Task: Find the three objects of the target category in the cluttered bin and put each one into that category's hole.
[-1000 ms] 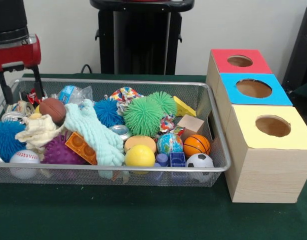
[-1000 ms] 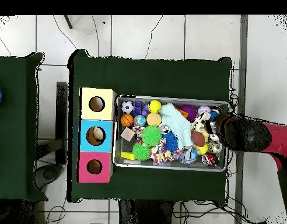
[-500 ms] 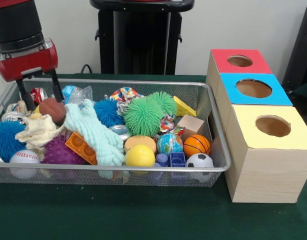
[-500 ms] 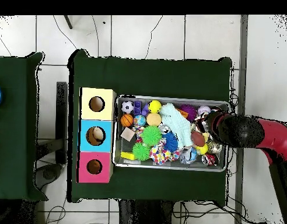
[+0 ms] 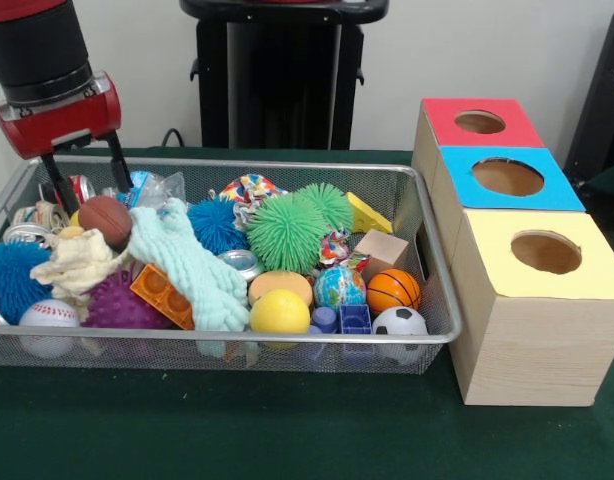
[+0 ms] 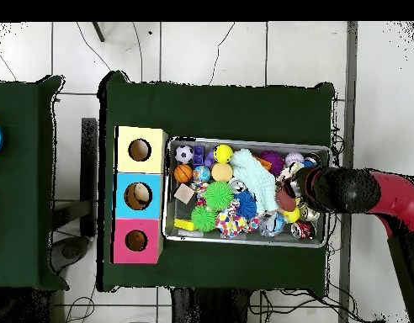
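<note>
The wire mesh bin (image 5: pixel 237 163) holds a heap of balls, blocks and soft toys; it also shows in the overhead view (image 6: pixel 172 189). My gripper (image 5: pixel 93 196) hangs open and empty over the bin's left end, its fingers (image 5: pixel 119 168) on either side above a brown football (image 5: pixel 105 219). In the overhead view my gripper (image 6: pixel 292 187) is at the bin's right end. A mint fuzzy soft toy (image 5: pixel 187 265) and a cream soft toy (image 5: pixel 77 262) lie near it. The orange-tan plush animal is hidden. The red-topped box's hole (image 5: pixel 480 122) is far right, also seen from overhead (image 6: pixel 136 240).
The blue-topped box (image 5: pixel 507 177) and the yellow-topped box (image 5: pixel 545 252) stand in a row with the red one, right of the bin. A green spiky ball (image 5: pixel 285 232), a blue spiky ball (image 5: pixel 216 225), a basketball (image 5: pixel 393 290) and a yellow ball (image 5: pixel 279 312) lie in the bin.
My gripper has moved from the bin's left edge inward and slightly down, and now hangs over the brown football. Nothing in the bin has moved.
</note>
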### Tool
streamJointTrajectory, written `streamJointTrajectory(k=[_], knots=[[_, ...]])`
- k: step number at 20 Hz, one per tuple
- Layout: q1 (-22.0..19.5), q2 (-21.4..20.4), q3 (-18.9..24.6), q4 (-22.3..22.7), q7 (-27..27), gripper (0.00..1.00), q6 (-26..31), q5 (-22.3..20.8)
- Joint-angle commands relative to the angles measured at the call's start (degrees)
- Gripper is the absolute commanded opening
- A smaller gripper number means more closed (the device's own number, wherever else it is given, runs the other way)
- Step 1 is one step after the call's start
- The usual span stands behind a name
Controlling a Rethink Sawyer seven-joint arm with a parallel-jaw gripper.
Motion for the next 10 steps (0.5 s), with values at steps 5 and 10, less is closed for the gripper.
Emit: streamJointTrajectory(k=[5, 10], knots=[[0.5, 3.8, 0.1, 1.8, -16.7, 1.0, -0.3, -6.9], [0.8, 4.6, 1.0, 2.2, -15.0, 1.0, -4.4, -9.2]])
